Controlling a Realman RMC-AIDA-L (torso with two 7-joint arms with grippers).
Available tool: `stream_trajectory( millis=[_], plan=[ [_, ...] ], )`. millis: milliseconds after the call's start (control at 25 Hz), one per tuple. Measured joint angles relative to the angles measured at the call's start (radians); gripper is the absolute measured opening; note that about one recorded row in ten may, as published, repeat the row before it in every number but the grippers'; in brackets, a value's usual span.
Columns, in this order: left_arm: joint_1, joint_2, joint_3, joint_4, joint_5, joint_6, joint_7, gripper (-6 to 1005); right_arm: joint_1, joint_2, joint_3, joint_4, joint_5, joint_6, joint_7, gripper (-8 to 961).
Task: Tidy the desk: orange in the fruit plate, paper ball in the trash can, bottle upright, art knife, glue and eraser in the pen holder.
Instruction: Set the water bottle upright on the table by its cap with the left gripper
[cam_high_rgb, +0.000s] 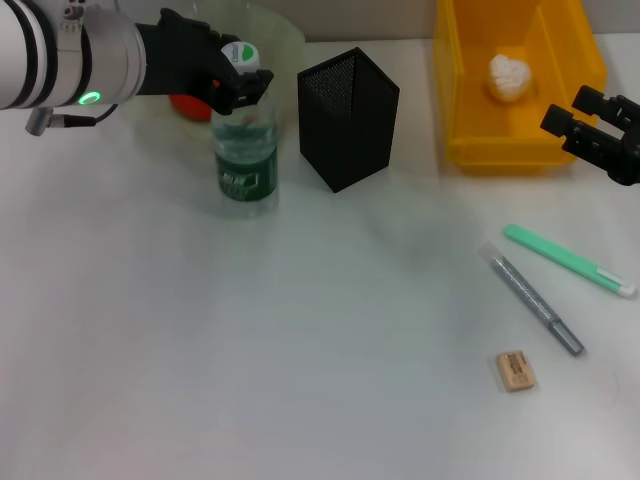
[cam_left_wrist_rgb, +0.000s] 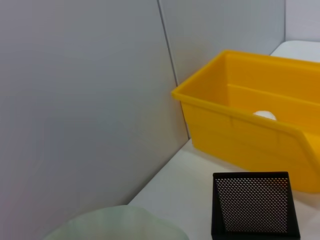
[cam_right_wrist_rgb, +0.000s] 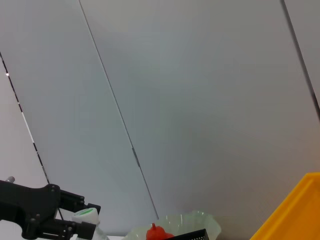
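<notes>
**Bottle upright under the left gripper, pens and eraser loose on the desk**

You have the white desk (cam_high_rgb: 300, 350) before you. Largest on it is the bright yellow rectangular plastic trash can (cam_high_rgb: 500, 150) at the far right, and the small crumpled white paper ball (cam_high_rgb: 509, 77) lies inside it. At the far left sits the wide, shallow, pale-green translucent glass fruit plate (cam_high_rgb: 285, 35) with its wavy rim; the red-orange round orange (cam_high_rgb: 188, 104) shows in it, mostly hidden behind your left arm. Between plate and trash can stands the square black wire-mesh pen holder (cam_high_rgb: 347, 118), upright.

Just beside the pen holder, on its left, the small clear plastic bottle (cam_high_rgb: 245, 150) with the dark green label stands upright, its white cap at the top. Your left gripper (cam_high_rgb: 240, 85) is at the bottle's neck and cap, its black fingers set on either side of the top; you cannot tell whether they actually press on it.

Your right gripper (cam_high_rgb: 585, 120) hangs at the near right corner of the trash can, its jaws parted and holding nothing.

On the near right of the desk lie a mint-green pen-shaped tool (cam_high_rgb: 568, 260) and a grey pen-shaped tool (cam_high_rgb: 532, 300), side by side but apart. The tiny tan rectangular eraser (cam_high_rgb: 516, 370) lies just nearer than the grey one.
</notes>
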Motion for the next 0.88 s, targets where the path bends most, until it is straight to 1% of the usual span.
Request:
stream_trajectory(
  millis=[400,680,800,840,880],
  plan=[
    [0.001,0.001,0.003,-0.005,-0.001,-0.020,0.005,473,0.002,-0.001,0.000,0.000,0.000,0.009,0.000,718],
    [0.003,0.000,-0.005,-0.016,-0.004,-0.065,-0.002,459,0.005,-0.001,0.000,0.000,0.000,0.011,0.000,719],
    [0.008,0.000,-0.014,-0.023,-0.025,-0.097,-0.007,452,0.005,-0.001,0.000,0.000,0.000,0.011,0.000,719],
    [0.018,0.000,-0.027,-0.031,-0.065,-0.119,-0.004,450,0.006,0.000,0.000,0.000,0.000,0.011,0.000,719],
    [0.018,0.000,-0.027,-0.031,-0.065,-0.119,-0.004,448,0.006,0.000,0.000,0.000,0.000,0.011,0.000,719]
  ],
)
